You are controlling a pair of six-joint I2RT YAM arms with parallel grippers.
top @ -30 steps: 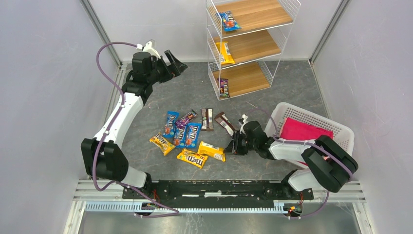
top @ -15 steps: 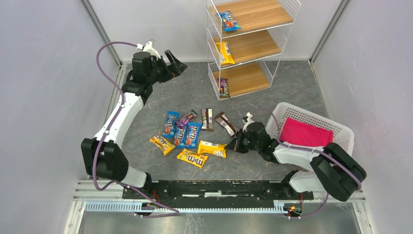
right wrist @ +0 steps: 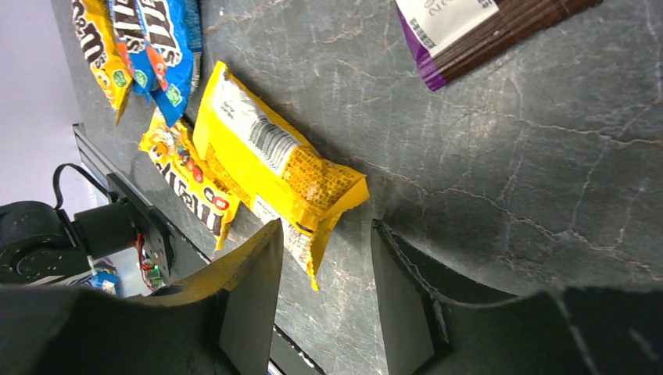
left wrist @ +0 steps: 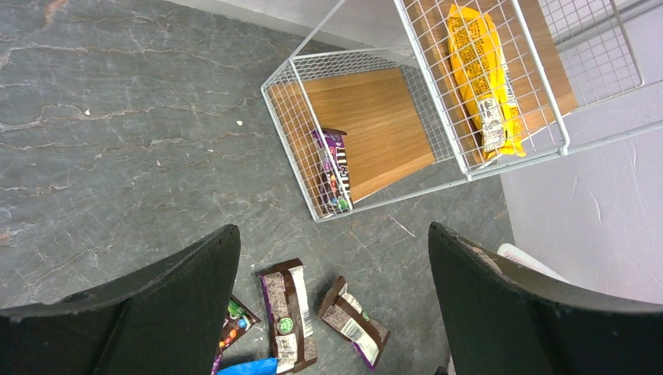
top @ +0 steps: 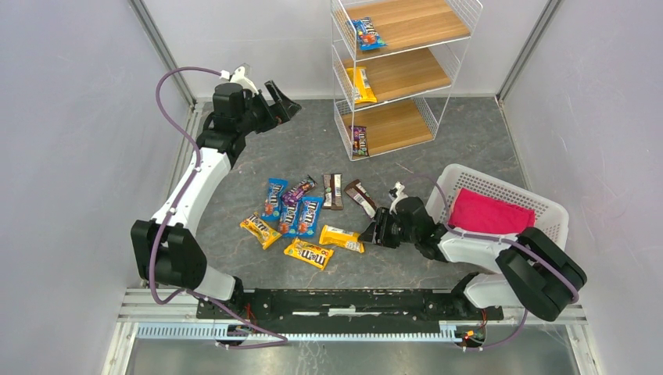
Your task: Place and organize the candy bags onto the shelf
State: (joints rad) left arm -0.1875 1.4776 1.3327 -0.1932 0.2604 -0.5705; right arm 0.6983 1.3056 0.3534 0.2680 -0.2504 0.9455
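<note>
glossy flat yel. bag [right wrist: 274, 152], wire shelf [left wrist: 375, 117]

A robotics lab test cell is indicated: the grey worktop [top: 469, 141] is enclosed by white panels [top: 70, 156], metal posts [top: 166, 55] are fixed at its far corners, and an aluminium rail [top: 313, 331] is laid along its near edge.

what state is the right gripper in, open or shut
Open. The right gripper has a clear gap between its fingers; the yellow candy bag lies at their tips, unclamped.
</note>
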